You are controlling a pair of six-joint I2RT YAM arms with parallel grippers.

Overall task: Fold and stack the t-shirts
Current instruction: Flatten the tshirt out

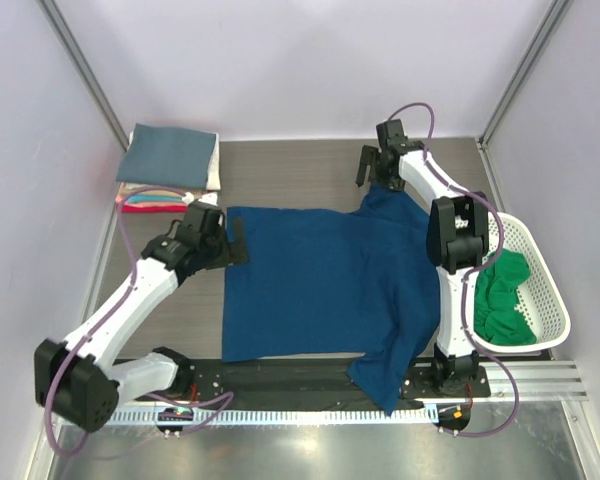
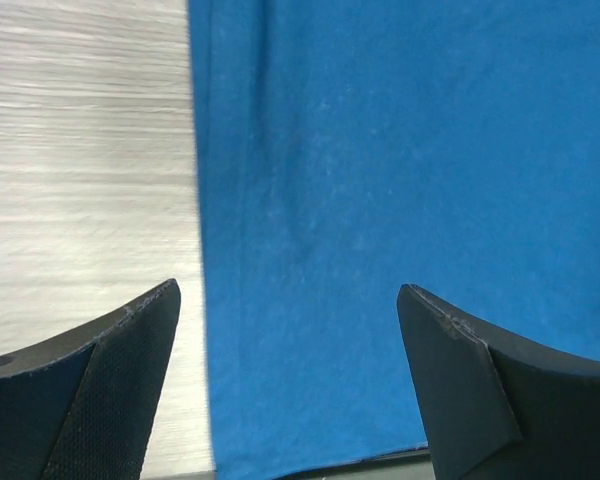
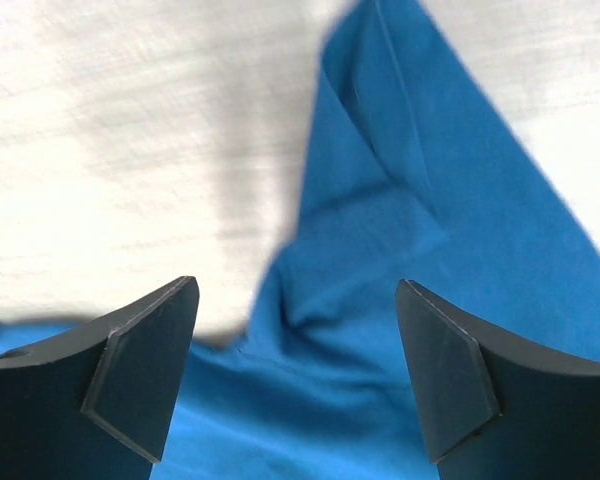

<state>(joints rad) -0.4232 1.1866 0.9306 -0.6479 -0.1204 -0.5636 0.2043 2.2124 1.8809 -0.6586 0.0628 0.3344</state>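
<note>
Blue t-shirt [image 1: 320,280] lay flat on the table [image 1: 300,170], its near sleeve hanging off the front edge. Left gripper [image 2: 290,300] was spread wide and empty, the shirt's side edge running between its fingers. Farther back, the right gripper [image 3: 295,290] was also spread and empty, with the creased far sleeve right below. Probably a pre-grasp for folding: drop both low, pinch all the cloth layers, lift evenly. Green t-shirt [image 1: 505,295] sat in the basket [image 1: 555,300] beside the right arm. The folded stack [image 1: 170,165] was beyond the left gripper.
</note>
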